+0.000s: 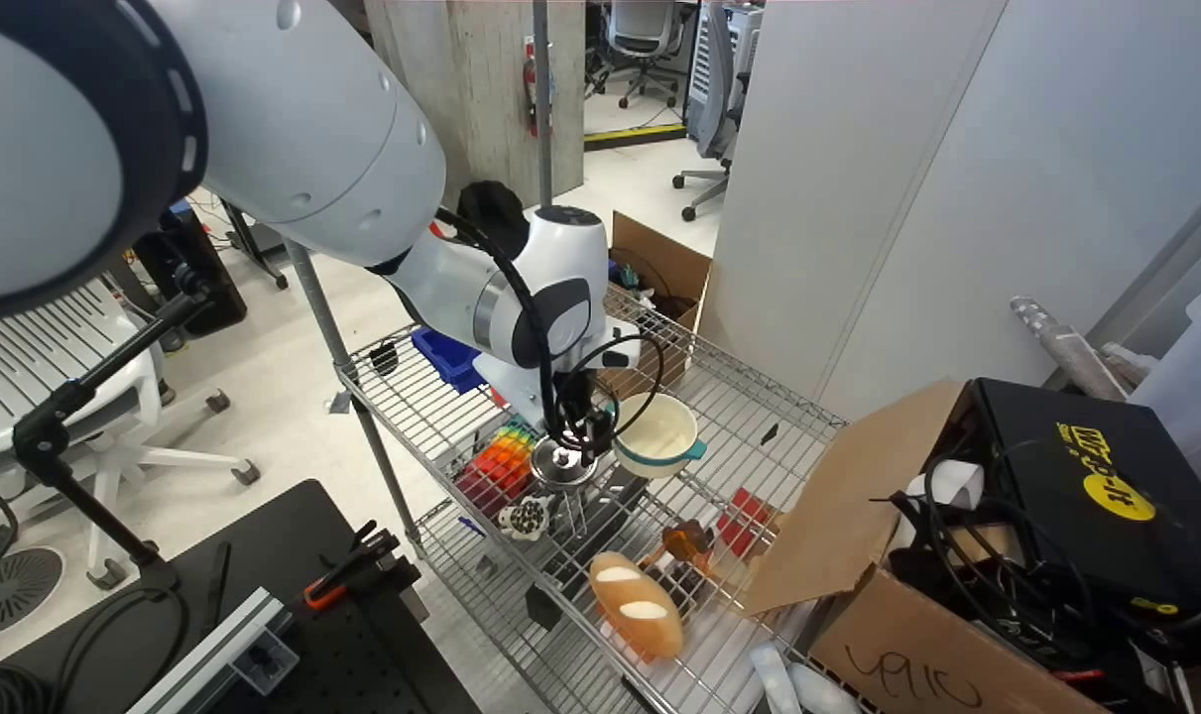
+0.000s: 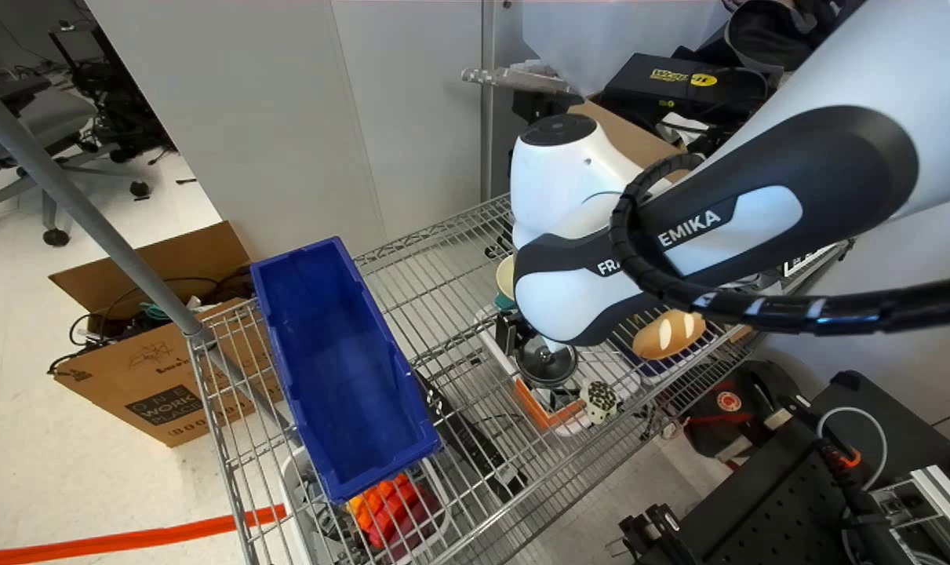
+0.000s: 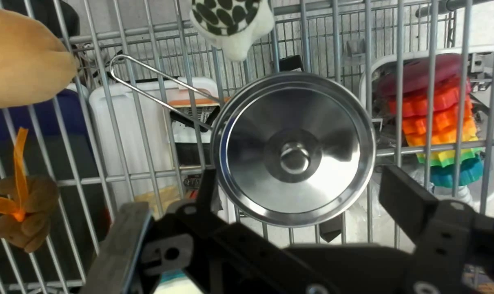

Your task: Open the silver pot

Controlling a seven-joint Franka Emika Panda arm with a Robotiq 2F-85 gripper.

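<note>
The silver pot (image 3: pixel 255 179) stands on the wire rack with its round lid (image 3: pixel 263 110) on top. The lid's central knob (image 3: pixel 294 158) and the pot's wire handle (image 3: pixel 161 92) show in the wrist view. The pot also shows in both exterior views (image 1: pixel 563 474) (image 2: pixel 547 365). My gripper (image 3: pixel 300 177) is open and empty. Its fingers appear on either side of the lid in the wrist view, apart from the knob. In an exterior view the gripper (image 1: pixel 588 433) is over the pot, partly hidden by cables. The inside of the pot is hidden by the lid.
The cream bowl (image 1: pixel 660 436) stands beside the pot. A spotted white toy (image 1: pixel 524 519) and a bread loaf (image 1: pixel 637 605) lie along the rack's near edge. A blue bin (image 2: pixel 341 369) rests on the rack (image 2: pixel 435 314). Rainbow-coloured pieces (image 3: pixel 438 110) are below the wires.
</note>
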